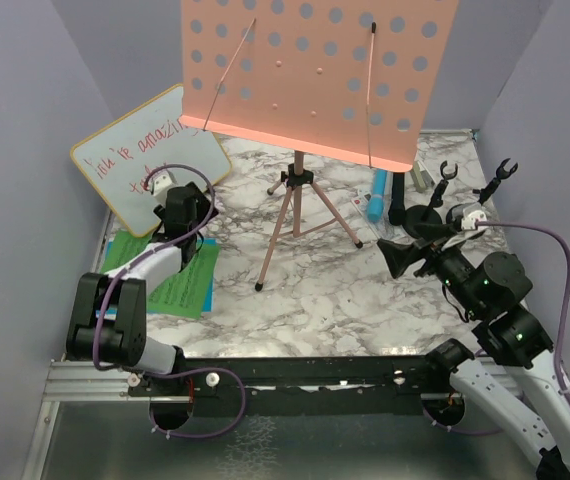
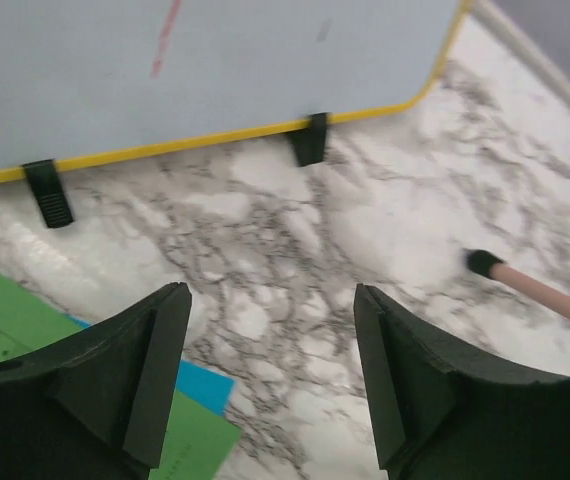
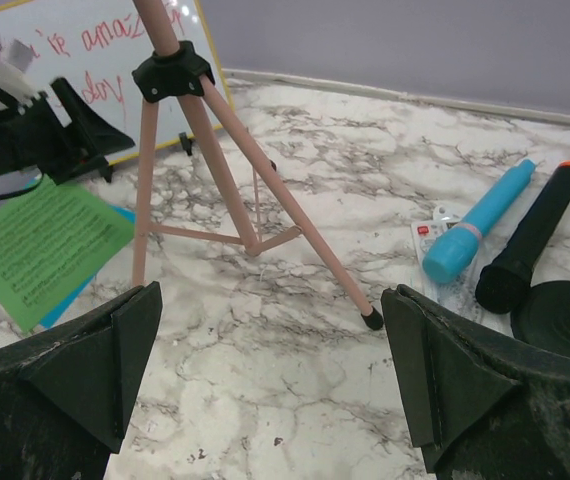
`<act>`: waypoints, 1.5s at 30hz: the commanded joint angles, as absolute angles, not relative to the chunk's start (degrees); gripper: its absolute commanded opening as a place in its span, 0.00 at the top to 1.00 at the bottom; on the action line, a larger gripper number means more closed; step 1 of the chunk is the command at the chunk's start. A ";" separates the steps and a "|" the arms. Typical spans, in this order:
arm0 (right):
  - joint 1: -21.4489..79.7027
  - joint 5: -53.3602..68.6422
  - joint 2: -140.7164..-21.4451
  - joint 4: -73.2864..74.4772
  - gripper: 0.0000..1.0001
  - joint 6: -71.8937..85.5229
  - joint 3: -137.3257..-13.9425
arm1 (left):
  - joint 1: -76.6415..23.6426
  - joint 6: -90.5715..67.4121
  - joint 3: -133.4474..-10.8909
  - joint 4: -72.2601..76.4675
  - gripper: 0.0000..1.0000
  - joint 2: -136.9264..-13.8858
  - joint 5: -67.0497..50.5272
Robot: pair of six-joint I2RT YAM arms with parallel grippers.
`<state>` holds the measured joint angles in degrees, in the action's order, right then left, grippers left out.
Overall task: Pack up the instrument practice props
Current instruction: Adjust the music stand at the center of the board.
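Note:
The pink tripod music holder [image 1: 320,70] stands mid-table on its legs [image 3: 220,130]; one foot [image 2: 535,290] shows in the left wrist view. Green and blue music sheets [image 1: 180,285] lie flat at the left. My left gripper [image 1: 200,212] hovers open over their far corner [image 2: 200,385], nothing between its fingers [image 2: 270,295]. A blue microphone [image 3: 480,220] and a black microphone [image 3: 530,240] lie at the right beside two black mic holders [image 1: 435,205] [image 1: 490,195]. My right gripper [image 1: 393,255] stands wide open and empty over bare marble [image 3: 270,290], near the tripod's right foot.
A yellow-framed whiteboard [image 1: 150,155] with red writing leans at the back left, just ahead of the left gripper [image 2: 195,70]. A small grey-green block [image 1: 420,178] lies beside the black microphone. A white card [image 3: 430,235] lies under the blue microphone. Purple walls enclose the table.

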<state>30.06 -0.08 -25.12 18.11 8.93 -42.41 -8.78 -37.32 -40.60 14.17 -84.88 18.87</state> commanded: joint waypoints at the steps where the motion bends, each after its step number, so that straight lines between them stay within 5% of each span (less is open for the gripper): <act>1: 30.41 1.42 -28.32 16.82 0.00 9.01 -43.39 | -8.96 -37.87 -37.15 20.60 0.27 -76.14 3.60; 14: 30.41 12.00 -42.56 -1.73 0.00 16.13 -38.47 | -18.93 -40.23 -28.63 32.09 0.25 -61.47 -16.70; 45: 30.41 17.33 -51.37 -20.78 0.00 15.55 -28.51 | -42.35 -30.48 -15.44 48.28 0.28 -71.44 0.31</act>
